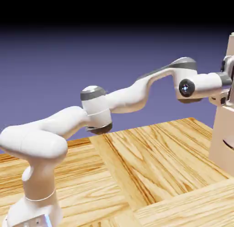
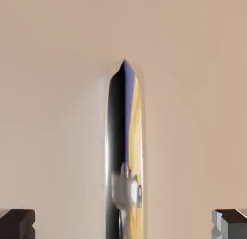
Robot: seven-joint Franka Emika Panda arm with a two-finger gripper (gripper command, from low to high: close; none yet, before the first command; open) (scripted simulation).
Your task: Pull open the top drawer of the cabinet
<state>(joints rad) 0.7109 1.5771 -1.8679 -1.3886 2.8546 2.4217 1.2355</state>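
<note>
Gripper and cabinet at the approach to the handle. The cabinet is seen at the exterior view's right edge, cut off by the frame, and is reached at its upper part by the outstretched white arm. The top drawer is located directly ahead of the hand: its pale beige front is spread across the hand view, and a glossy, elongated handle is set upon it, in whose surface dark, violet and wood-coloured reflections are seen. The gripper is spread wide, with one fingertip placed to each side of the handle's line and nothing gripped; whether the fingertips already overlap the handle in depth cannot be told. The step in hand is judged to be the final alignment and grasp. For this, the handle should be kept centred between the fingertips, and the hand should be advanced straight towards the front only until the handle is well straddled, so that the panel is not pressed. The fingers should then be closed evenly and firmly, since a smooth handle may slip from a shallow grip. The pull is best made slowly, square to the drawer front, without twisting, as binding may otherwise be caused
</note>
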